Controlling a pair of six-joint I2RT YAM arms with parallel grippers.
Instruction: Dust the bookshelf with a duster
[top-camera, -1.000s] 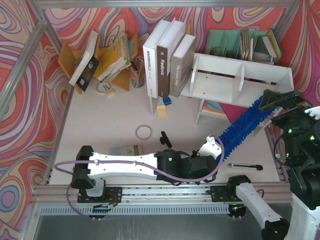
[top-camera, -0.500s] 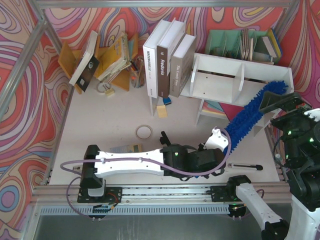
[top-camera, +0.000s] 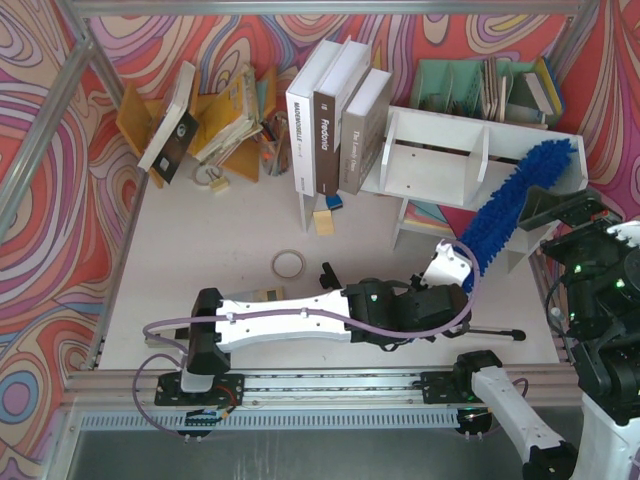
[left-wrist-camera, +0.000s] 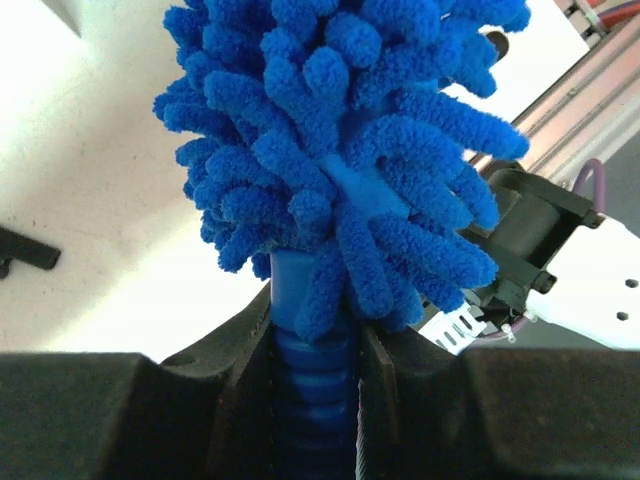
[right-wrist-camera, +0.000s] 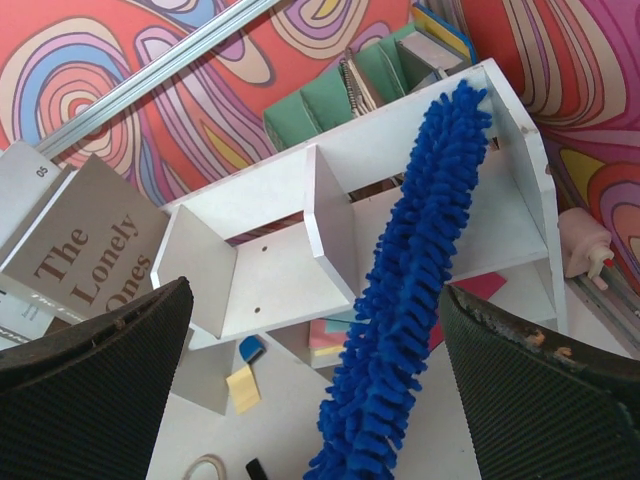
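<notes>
Left gripper (left-wrist-camera: 315, 345): pressed tight on the duster's ribbed blue handle, fingers (left-wrist-camera: 250, 345) on either side, just below the fluff.

Duster (top-camera: 515, 200): slants up and to the right from that grip, across the front of the bookshelf's right compartment. Its tip is at the right end wall, near the top corner. Cannot tell whether the fluff touches the boards.

Bookshelf (top-camera: 440, 160): white, divider upright, at the table's far right.

Right gripper (right-wrist-camera: 315, 380): spread wide, holding nothing, on the near side of the shelf. In its wrist view the duster shows beyond and between its pads.

Tall books (top-camera: 335, 115) stand just left of the shelf, with a green organiser (top-camera: 450, 85) behind it. Tape roll (top-camera: 289, 264) lies mid-table.
</notes>
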